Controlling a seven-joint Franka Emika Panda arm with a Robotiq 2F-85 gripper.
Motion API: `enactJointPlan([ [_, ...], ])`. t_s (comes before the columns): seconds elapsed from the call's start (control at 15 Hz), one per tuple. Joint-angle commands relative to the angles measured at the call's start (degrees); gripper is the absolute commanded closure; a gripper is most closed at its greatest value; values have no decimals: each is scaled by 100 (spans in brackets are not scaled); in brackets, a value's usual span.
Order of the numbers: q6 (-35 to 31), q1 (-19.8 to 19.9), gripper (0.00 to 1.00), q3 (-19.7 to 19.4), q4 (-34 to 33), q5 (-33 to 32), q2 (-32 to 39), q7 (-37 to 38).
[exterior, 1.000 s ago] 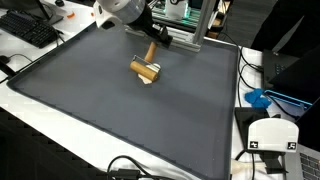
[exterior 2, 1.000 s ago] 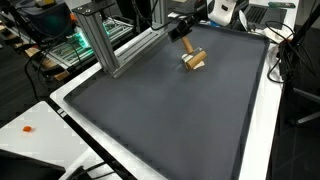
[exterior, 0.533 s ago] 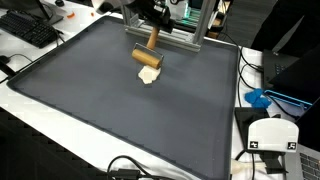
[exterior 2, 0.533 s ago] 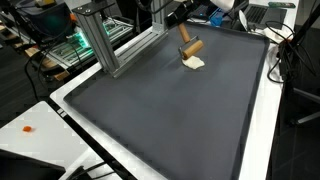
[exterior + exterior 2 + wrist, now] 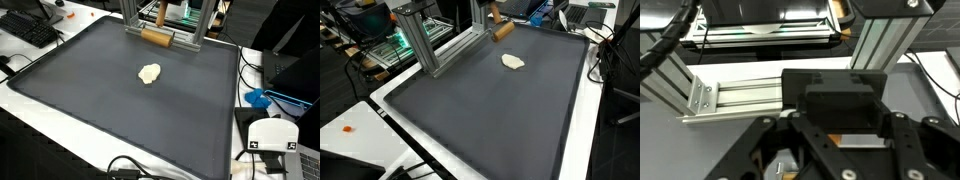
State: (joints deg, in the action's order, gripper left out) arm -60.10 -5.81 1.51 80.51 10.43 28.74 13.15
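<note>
At the top edge of both exterior views, the gripper (image 5: 840,135) is clamped tight on the wooden roller (image 5: 157,37), which hangs in the air clear of the grey mat (image 5: 90,110). 1 pale lump (image 5: 149,73) lies alone in the upper middle of the mat. I'd say the roller is off it but not yet set down anywhere.

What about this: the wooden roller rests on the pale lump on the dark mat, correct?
No. The wooden roller does not rest on the pale lump; it hangs clear of it by the aluminium frame, as both exterior views show. The lump is on the dark mat.
</note>
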Motion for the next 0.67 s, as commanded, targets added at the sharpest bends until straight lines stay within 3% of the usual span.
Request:
enactJointPlan([
  [0.0, 481, 52, 65, 45, 274, 287, -349, -89],
  [0.6, 1209, -9, 65, 5, 924, 534, -859, -37],
])
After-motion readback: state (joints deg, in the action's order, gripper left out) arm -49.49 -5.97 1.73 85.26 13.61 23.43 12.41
